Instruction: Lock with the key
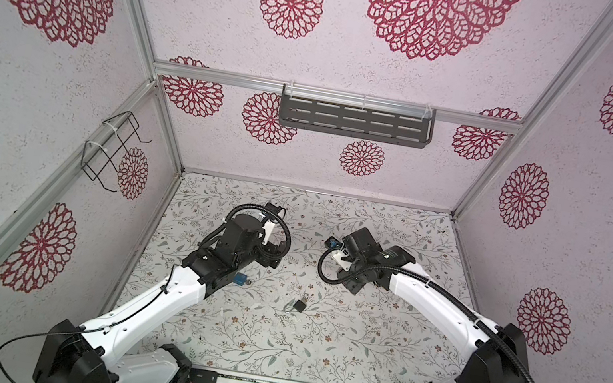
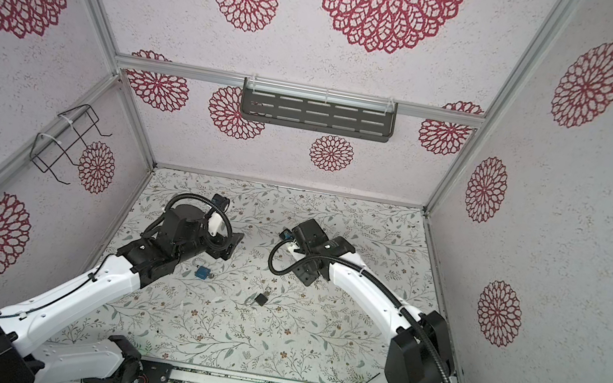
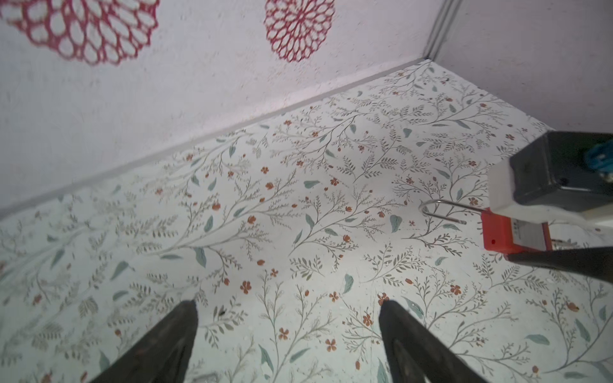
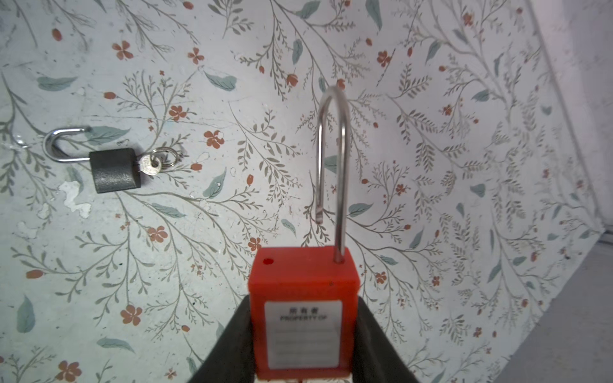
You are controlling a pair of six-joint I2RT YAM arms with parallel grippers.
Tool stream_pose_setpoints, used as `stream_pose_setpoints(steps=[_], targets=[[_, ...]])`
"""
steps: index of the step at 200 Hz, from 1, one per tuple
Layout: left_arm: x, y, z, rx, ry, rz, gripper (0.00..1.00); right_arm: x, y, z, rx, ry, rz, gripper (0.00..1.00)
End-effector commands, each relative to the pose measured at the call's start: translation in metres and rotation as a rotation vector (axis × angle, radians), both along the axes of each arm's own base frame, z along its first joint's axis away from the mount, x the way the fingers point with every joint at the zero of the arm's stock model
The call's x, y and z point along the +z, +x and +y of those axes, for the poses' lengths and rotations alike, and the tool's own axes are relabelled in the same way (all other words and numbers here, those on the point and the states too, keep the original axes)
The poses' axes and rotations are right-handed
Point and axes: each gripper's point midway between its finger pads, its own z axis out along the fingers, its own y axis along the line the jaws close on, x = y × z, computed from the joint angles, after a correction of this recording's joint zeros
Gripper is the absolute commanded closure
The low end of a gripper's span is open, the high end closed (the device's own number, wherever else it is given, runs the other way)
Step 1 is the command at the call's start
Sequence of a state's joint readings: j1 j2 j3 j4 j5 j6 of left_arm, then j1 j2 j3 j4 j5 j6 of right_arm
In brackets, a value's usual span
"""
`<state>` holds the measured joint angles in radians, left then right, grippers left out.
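My right gripper [image 4: 303, 298] is shut on the body of a red padlock [image 4: 303, 282]. Its long steel shackle [image 4: 331, 159] stands open, with one leg out of the body. The left wrist view shows the same red padlock [image 3: 497, 235] at the edge, held a little above the table. The lock's keyhole end is hidden between the fingers. My left gripper [image 3: 288, 308] is open over bare table, with nothing between its fingers. A dark grey padlock [image 4: 112, 169] lies open on the table with a small silver key [image 4: 150, 164] on a ring in it.
In both top views the grey padlock [image 1: 297, 305] lies mid-table between the arms. A blue padlock [image 2: 202, 272] lies beside the left forearm. A slotted shelf [image 1: 355, 121] hangs on the back wall and a wire holder [image 1: 109, 151] on the left wall.
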<state>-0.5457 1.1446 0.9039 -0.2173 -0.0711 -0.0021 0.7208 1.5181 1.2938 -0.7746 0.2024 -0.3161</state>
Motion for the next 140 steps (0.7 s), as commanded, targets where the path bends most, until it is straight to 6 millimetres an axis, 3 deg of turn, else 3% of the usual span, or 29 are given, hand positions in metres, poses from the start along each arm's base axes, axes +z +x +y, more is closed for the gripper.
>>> stream_pose_setpoints(steps=[1,28,67,140], targets=[[0.027,-0.018,-0.027,-0.282,0.121,-0.245,0.12,0.033,-0.001,0.003,0.089,-0.046,-0.138,0.74],[0.036,-0.031,-0.034,-0.388,0.169,-0.329,0.16,0.047,-0.01,0.014,0.177,-0.065,-0.229,0.75],[0.024,-0.054,-0.047,-0.584,0.25,-0.276,0.29,0.058,-0.027,0.033,0.282,-0.044,-0.305,0.74],[0.021,-0.069,-0.051,-0.703,0.305,-0.309,0.33,0.074,-0.043,0.052,0.405,-0.007,-0.424,0.75]])
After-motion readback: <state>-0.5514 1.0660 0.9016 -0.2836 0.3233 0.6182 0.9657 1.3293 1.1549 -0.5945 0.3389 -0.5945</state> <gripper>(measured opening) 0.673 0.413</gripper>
